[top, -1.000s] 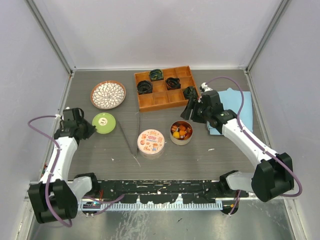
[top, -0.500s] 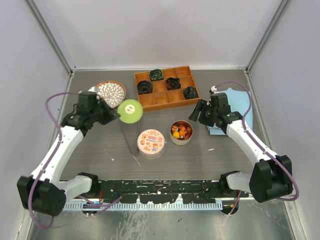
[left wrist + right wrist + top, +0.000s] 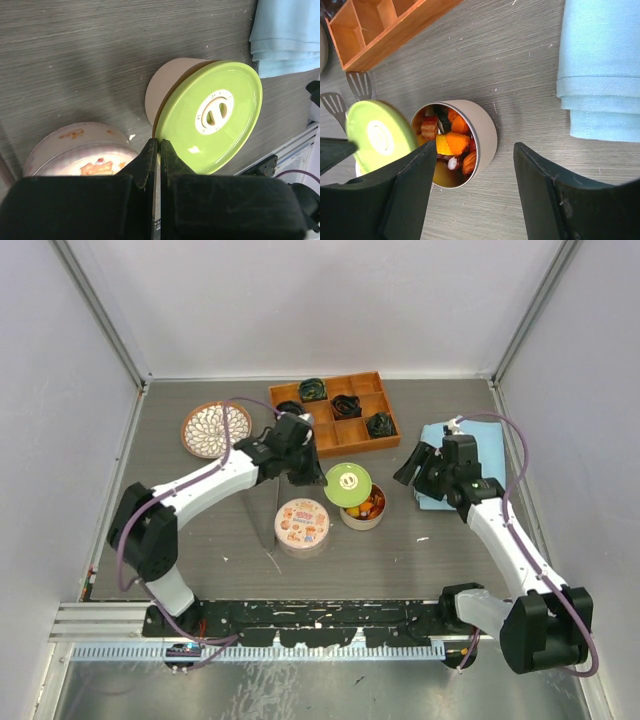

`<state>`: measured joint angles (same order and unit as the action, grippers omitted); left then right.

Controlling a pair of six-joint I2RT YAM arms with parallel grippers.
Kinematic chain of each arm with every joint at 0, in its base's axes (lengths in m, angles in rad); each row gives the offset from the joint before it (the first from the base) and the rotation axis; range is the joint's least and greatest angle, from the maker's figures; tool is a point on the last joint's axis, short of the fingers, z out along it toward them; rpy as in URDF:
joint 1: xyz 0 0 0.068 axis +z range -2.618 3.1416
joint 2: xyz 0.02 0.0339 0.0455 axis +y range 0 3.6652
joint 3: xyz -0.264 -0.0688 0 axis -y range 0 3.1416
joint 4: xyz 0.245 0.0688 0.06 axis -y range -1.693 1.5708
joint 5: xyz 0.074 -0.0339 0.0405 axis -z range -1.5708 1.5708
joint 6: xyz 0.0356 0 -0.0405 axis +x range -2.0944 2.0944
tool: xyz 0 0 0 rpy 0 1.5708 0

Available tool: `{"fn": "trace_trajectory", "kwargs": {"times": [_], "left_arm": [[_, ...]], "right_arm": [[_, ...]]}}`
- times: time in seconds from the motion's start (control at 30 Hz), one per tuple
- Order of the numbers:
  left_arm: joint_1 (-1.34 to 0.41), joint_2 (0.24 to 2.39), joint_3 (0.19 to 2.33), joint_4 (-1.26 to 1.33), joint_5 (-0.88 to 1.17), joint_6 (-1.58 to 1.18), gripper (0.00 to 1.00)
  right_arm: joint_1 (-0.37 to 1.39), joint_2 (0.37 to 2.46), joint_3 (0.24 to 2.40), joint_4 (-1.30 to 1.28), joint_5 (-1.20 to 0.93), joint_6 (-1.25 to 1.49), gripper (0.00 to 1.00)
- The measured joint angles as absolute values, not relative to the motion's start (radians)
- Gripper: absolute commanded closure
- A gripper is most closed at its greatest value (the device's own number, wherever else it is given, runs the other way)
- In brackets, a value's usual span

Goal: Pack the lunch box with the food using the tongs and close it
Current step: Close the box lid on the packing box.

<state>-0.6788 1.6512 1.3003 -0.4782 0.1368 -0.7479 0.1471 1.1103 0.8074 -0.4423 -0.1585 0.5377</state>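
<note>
Grey table [image 3: 220, 540]: left tool [image 3: 158, 145] pinching green lid [image 3: 210, 117] over lunch box [image 3: 487, 132]; right tool [image 3: 475, 150] spread, empty.

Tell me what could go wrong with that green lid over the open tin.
The left gripper pinches the tilted green lid only at its rim, so it may slip or land crooked on the tin. The food sits well below the tin's rim; a chunk is unlikely to keep the lid from seating. The right gripper is open, not bracing the tin, which might slide.
</note>
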Motion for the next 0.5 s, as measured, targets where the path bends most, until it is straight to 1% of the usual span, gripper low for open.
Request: {"fn": "trace_trajectory", "kwargs": {"times": [0.23, 0.5], "left_arm": [[-0.743, 1.763, 1.365, -0.455, 0.138, -0.747, 1.0], [-0.768, 1.816, 1.369, -0.439, 0.146, -0.747, 1.0]], "right_arm": [[0.14, 1.065, 0.777, -0.439, -0.2, 0.56, 0.32], [0.14, 1.163, 0.738, -0.413, -0.336, 0.579, 0.32]]}}
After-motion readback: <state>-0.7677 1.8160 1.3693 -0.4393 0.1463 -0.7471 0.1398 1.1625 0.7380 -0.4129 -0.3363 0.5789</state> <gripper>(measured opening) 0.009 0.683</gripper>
